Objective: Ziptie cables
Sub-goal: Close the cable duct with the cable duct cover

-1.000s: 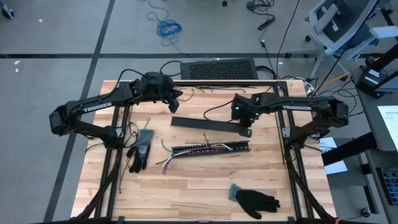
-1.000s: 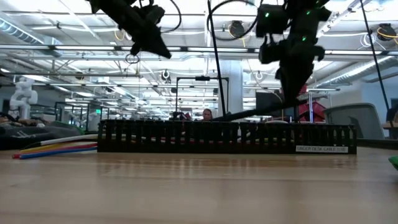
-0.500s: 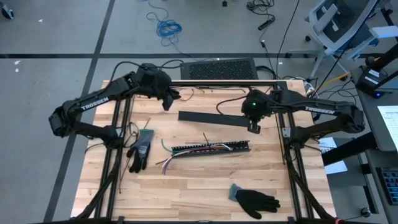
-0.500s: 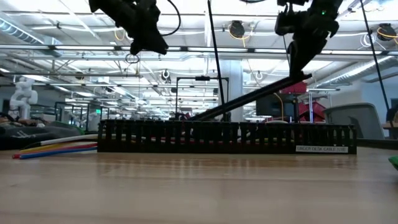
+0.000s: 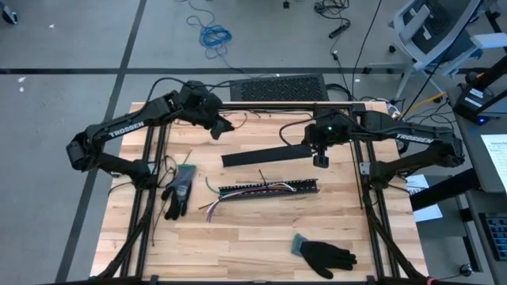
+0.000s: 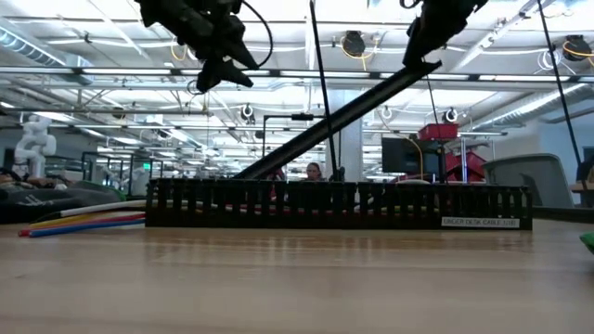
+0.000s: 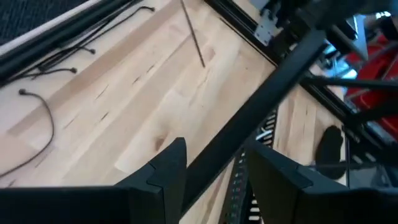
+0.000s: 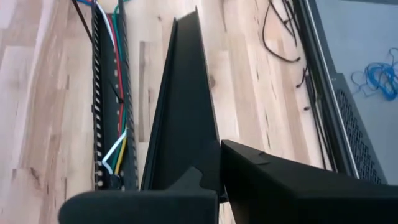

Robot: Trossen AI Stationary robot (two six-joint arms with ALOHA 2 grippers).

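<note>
Overhead, both dark arms reach inward over the far half of the wooden table (image 5: 238,237). The right gripper (image 5: 320,161), at the end of an arm stretched from the table's right side toward the centre, has its fingers pressed together on one end of a long flat black cover strip (image 5: 261,154); in the low view this strip (image 6: 334,116) slopes from the raised gripper down toward the slotted tray, its far end low behind the tray. In the right wrist view the strip (image 8: 183,112) runs away from the two clamped fingers (image 8: 261,180), beside the tray and parallel to it. The left gripper (image 5: 218,129) is held above the table near the far edge, its arm bent in from the left side; in the left wrist view its fingers (image 7: 168,168) stand apart with the strip (image 7: 261,106) seen beyond the gap between them, and they do not touch it. The cables (image 5: 261,188), white, green, orange and red strands, lie in the black slotted tray (image 5: 305,187) at mid-table, their loose ends (image 5: 212,207) fanning out past the tray's left end onto the wood. One black glove (image 5: 178,190) lies left of the tray, another (image 5: 325,253) lies near the front edge.
</note>
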